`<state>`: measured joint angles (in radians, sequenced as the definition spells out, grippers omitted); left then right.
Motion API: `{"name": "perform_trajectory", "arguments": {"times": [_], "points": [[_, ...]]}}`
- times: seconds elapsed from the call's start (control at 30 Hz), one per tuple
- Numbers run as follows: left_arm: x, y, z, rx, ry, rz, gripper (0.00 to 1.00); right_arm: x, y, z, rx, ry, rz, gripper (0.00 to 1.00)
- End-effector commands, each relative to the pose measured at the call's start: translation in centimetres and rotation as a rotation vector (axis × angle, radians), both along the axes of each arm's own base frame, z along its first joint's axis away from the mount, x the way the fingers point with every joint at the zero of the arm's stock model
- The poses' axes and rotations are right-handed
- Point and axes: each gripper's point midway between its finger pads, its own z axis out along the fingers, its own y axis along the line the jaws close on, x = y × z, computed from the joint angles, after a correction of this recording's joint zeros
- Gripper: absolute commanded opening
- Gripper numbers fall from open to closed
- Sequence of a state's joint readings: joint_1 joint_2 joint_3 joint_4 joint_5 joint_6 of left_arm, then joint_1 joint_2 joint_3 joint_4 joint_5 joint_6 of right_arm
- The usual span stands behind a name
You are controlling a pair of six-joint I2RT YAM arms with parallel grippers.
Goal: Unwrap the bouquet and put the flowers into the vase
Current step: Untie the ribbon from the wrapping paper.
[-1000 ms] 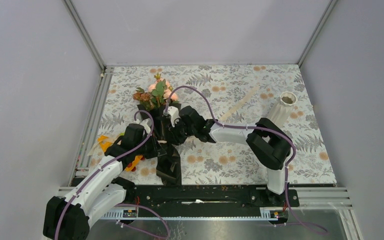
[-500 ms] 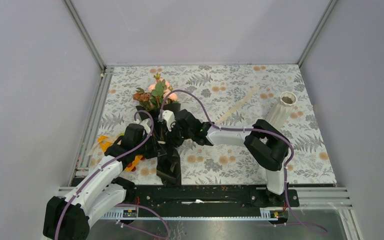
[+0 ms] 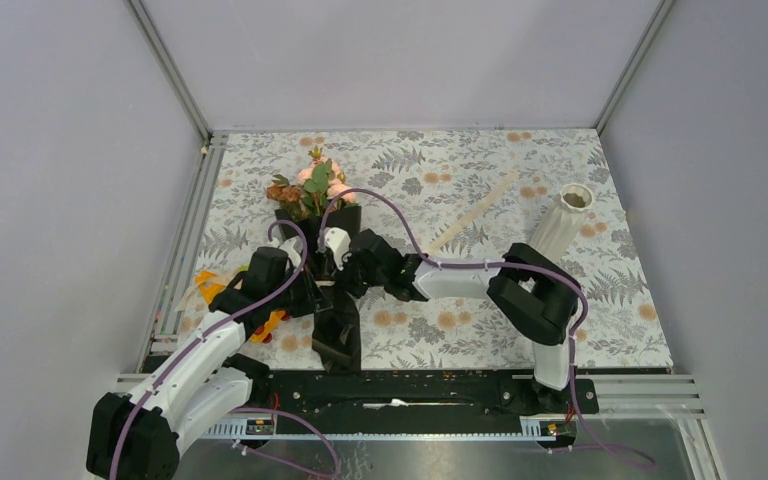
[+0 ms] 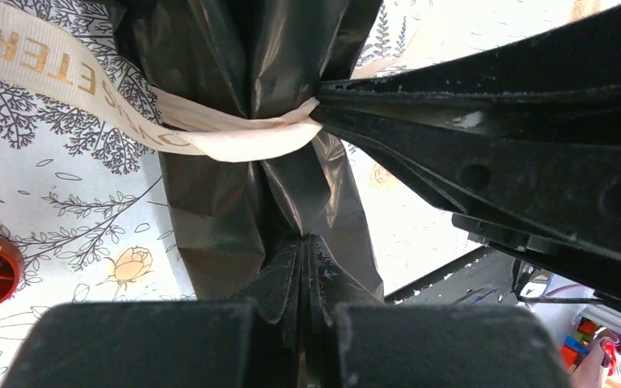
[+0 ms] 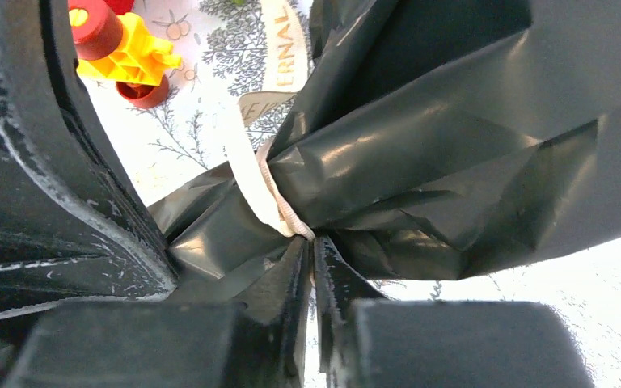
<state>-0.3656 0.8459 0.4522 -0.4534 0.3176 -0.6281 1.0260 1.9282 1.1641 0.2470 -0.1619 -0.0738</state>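
The bouquet lies flat on the table, with a cream ribbon cinched round its black wrap. The flowers spill out on the far side of the ribbon. The left gripper is clamped on the wrap just nearer than the ribbon. The right gripper is pinched together on the ribbon itself. The vase stands upright well right of the ribbon, and a toy car sits left of the ribbon.
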Motion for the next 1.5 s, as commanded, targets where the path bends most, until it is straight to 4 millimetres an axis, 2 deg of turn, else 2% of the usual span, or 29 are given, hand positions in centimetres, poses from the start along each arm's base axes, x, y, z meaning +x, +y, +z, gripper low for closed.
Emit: {"name": "perform_trajectory", "arguments": {"times": [0.0, 0.03, 0.2, 0.33, 0.53, 0.7, 0.9, 1.1, 1.27, 1.4, 1.47], "points": [[1.0, -0.6, 1.7, -0.036, -0.058, -0.008, 0.0, 2.0, -0.8, 3.3, 0.078, -0.094, -0.139, 0.03], [1.0, -0.6, 1.6, -0.037, -0.056, -0.005, 0.0, 2.1, -1.0, 3.8, 0.099, -0.1, -0.156, 0.0], [0.9, -0.2, 1.1, -0.029, -0.045, 0.029, 0.0, 3.2, -3.1, 6.2, 0.189, -0.13, -0.323, 0.0], [0.8, 0.0, 0.9, -0.029, -0.044, 0.045, 0.0, 3.9, -4.5, 6.8, 0.211, -0.138, -0.419, 0.0], [0.8, 0.1, 0.7, -0.021, -0.041, 0.053, 0.0, 3.8, -4.5, 7.0, 0.214, -0.111, -0.437, 0.0], [0.9, 0.4, 0.7, -0.01, -0.041, 0.062, 0.0, 3.4, -5.0, 7.4, 0.232, -0.079, -0.47, 0.1], [0.9, 0.4, 0.7, -0.009, -0.046, 0.063, 0.0, 3.0, -5.9, 7.0, 0.227, -0.052, -0.499, 0.12], [1.0, 0.0, 1.3, -0.032, -0.065, 0.044, 0.0, 2.6, -6.1, 6.8, 0.221, -0.037, -0.49, 0.23], [1.4, -0.5, 2.8, -0.055, -0.104, 0.02, 0.21, 2.2, -6.6, 6.7, 0.209, -0.022, -0.494, 0.3], [1.8, -0.4, 4.6, -0.052, -0.146, 0.017, 0.52, 0.8, -6.4, 6.9, 0.214, 0.016, -0.425, 0.41], [2.1, -0.2, 5.5, -0.038, -0.174, 0.013, 0.63, -0.2, -6.0, 6.7, 0.205, 0.057, -0.383, 0.44]]}}
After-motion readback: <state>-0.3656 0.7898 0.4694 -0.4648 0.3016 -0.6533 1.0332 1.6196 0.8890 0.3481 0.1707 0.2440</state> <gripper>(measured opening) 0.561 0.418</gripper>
